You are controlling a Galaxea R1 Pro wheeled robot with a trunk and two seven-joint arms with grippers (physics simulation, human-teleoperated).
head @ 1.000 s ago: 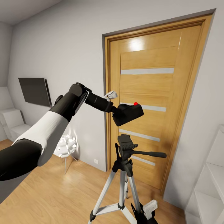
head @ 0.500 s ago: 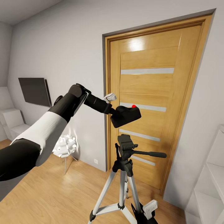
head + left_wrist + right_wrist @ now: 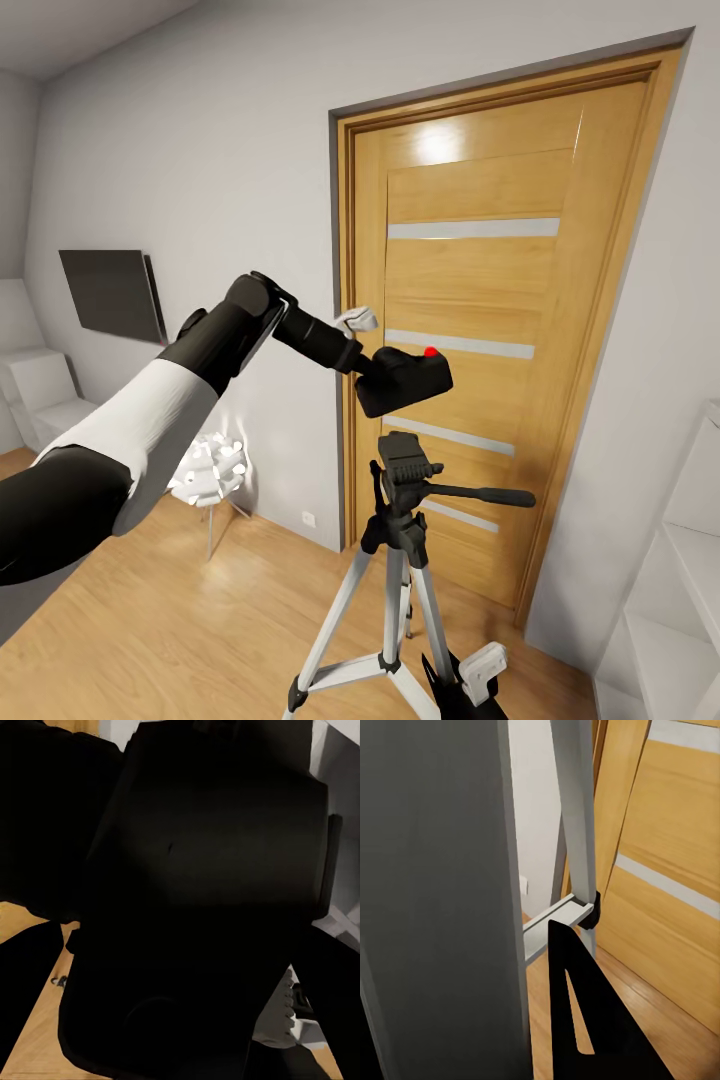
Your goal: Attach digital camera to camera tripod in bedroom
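The oak door (image 3: 490, 330) stood shut behind everything, its pale horizontal strips running across the panel, and the camera tripod (image 3: 400, 560) was planted on the wood plank floor (image 3: 150, 630) right in front of it, black head uppermost with its side handle (image 3: 480, 494) sticking out toward the robot's right. Off to the left, a dark flat screen (image 3: 110, 293) hung on the grey wall, a small white flower-shaped lamp (image 3: 210, 472) sat low on thin legs, and a white seat (image 3: 40, 395) filled the far corner; white shelving (image 3: 670, 590) edged in on the right. The left arm reached across from the left, and the left gripper (image 3: 362, 362) was pinching the digital camera (image 3: 403, 380) at its near end, holding it in the air just above the tripod head, a clear gap between the two, the red button (image 3: 431, 352) on top. Nothing lay between camera and head. From the left wrist the camera's black body (image 3: 202, 900) blocked nearly all there was to see, with a light ridged part of the tripod head at its edge and slivers of floor beyond. The right gripper (image 3: 478, 680) hung low by the tripod's legs; I could not tell whether it was spread or pressed together. Its wrist camera looked past a silver leg (image 3: 579, 832) and a cross brace (image 3: 551, 928) at close range, with the door's lower panel behind.
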